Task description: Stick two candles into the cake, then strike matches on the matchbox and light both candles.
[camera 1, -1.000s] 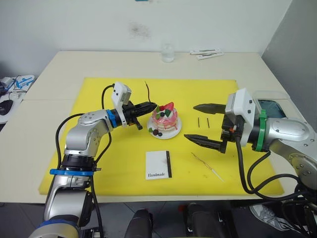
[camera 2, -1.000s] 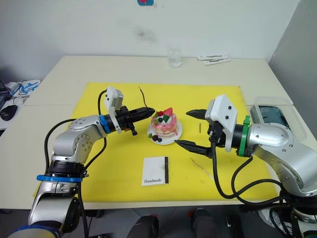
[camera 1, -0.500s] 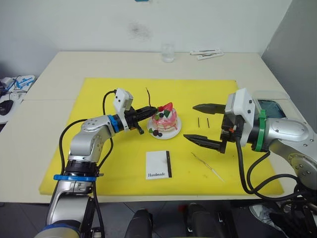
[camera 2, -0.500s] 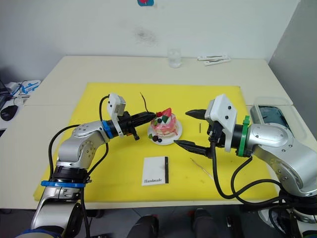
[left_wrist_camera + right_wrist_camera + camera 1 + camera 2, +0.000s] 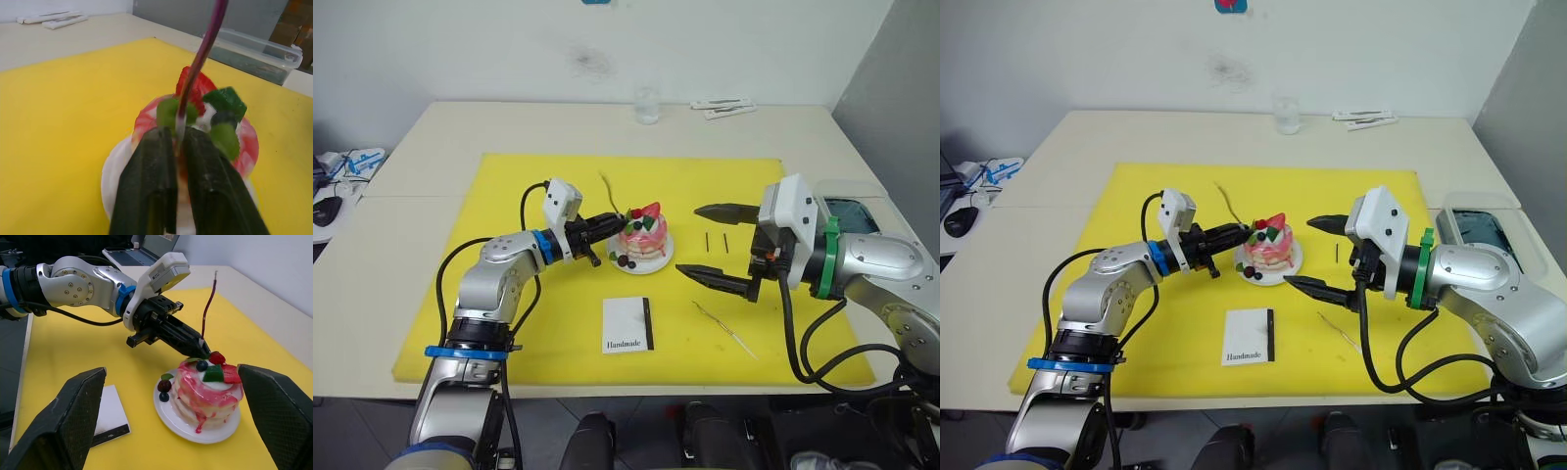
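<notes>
Near the yellow mat's [image 5: 509,323] front edge lie the matchbox [image 5: 627,324] and second candle [image 5: 723,329]. The right gripper [image 5: 716,244] waits, jaws wide. At mat centre, the left gripper [image 5: 615,221], clamped on a candle [image 5: 611,193], should press straight down into the cake [image 5: 642,238].

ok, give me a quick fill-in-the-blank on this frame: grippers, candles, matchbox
1. The left gripper is shut on a ____, holding it over the cake.
2. The right gripper hangs ____ beside the cake, holding nothing.
3. The other candle lies flat on the ____ mat.
4. The word printed on the matchbox is ____.

Missing words: candle; open; yellow; Handmade
</notes>
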You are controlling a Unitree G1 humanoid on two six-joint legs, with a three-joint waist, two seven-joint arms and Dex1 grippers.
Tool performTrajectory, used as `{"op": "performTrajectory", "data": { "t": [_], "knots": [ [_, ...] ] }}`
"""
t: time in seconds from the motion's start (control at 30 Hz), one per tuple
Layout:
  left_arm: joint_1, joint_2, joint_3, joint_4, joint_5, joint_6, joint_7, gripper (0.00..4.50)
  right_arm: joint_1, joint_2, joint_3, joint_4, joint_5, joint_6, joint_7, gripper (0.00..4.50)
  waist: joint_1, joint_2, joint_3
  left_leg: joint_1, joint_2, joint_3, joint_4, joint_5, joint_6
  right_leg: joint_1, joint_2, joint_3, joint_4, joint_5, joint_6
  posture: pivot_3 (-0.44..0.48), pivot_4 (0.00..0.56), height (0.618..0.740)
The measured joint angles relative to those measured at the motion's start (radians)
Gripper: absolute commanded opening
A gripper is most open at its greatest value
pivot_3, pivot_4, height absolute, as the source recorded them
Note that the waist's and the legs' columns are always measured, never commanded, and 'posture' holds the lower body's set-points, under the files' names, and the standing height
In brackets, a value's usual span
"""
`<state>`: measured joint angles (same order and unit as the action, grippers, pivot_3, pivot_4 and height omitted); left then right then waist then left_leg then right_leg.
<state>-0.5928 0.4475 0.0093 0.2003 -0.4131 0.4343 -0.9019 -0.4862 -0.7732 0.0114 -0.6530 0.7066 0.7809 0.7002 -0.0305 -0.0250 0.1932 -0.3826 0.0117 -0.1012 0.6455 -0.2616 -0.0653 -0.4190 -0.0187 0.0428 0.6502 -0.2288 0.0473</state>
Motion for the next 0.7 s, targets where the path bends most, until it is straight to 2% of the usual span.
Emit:
{"op": "performTrajectory", "data": {
  "t": [0.13,0.53,0.7],
  "knots": [
    [-0.001,0.003,0.018,-0.010,-0.010,0.029,0.000,2.76,0.002,0.001,0.000,0.000,0.000,-0.001,0.003,4.50,0.000,0.000,0.000,0.000,0.000,0.000,0.000,0.000,0.000,0.000,0.000,0.000,0.000,0.000,0.000,0.000,0.150,0.740],
    [0.025,0.074,0.056,-0.117,-0.039,0.094,0.000,2.76,0.001,0.022,0.000,0.001,0.001,-0.004,0.005,4.50,-0.001,0.000,0.000,0.000,0.000,0.000,0.000,0.000,0.000,0.000,0.000,0.000,0.000,0.000,0.000,0.000,0.150,0.740],
    [0.083,0.195,0.079,-0.196,-0.044,0.107,-0.031,2.76,0.004,0.021,-0.011,0.014,-0.002,-0.005,-0.001,4.50,-0.003,0.000,0.000,0.000,0.000,0.000,-0.001,0.000,0.000,-0.001,0.000,0.000,0.000,0.000,0.000,0.000,0.150,0.740]
  ]
}}
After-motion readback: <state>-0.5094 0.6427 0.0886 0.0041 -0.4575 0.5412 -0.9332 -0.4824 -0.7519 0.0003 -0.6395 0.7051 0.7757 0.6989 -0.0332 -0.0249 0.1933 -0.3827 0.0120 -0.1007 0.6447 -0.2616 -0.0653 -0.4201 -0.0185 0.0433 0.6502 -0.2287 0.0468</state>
